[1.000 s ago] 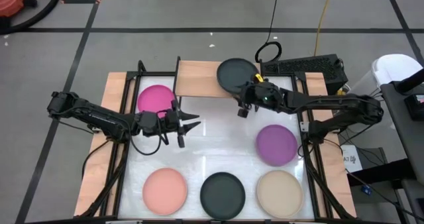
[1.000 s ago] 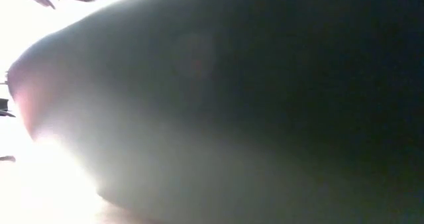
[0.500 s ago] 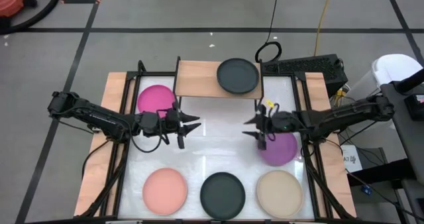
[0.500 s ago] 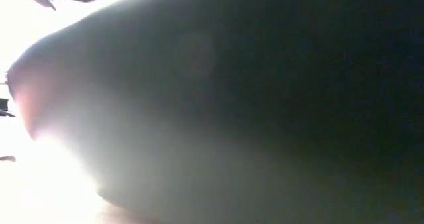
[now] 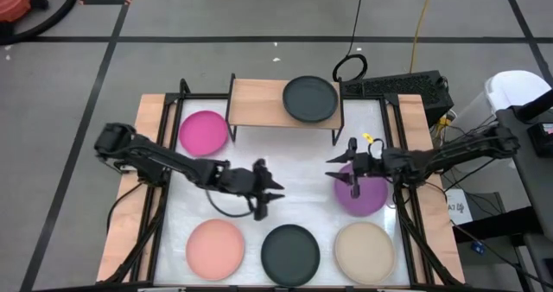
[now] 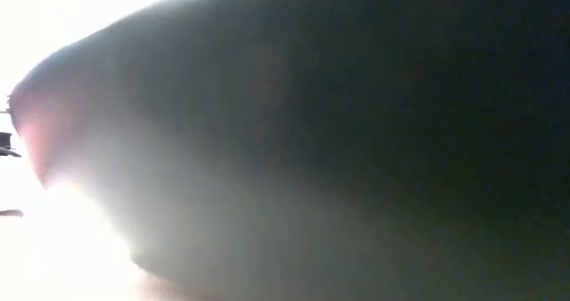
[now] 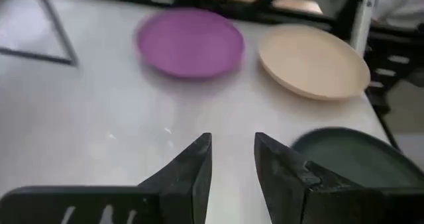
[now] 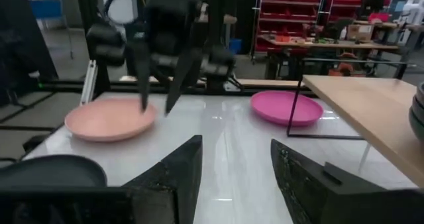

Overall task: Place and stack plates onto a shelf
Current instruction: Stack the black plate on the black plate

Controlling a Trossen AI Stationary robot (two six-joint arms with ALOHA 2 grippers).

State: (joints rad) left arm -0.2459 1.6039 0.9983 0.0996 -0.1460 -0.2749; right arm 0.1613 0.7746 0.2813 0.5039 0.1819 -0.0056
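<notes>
Plates: a stack of dark plates (image 5: 310,99) on shelf (image 5: 259,104). Your left gripper (image 5: 270,191) open, empty, nearing black plate (image 5: 290,252); right gripper (image 5: 340,172) open over purple plate (image 5: 367,193). Next, grip a rim.

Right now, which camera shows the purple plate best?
The left wrist view: the purple plate lies whole and unblocked. From the high view the right gripper covers its edge. The right wrist and low views miss it.
</notes>
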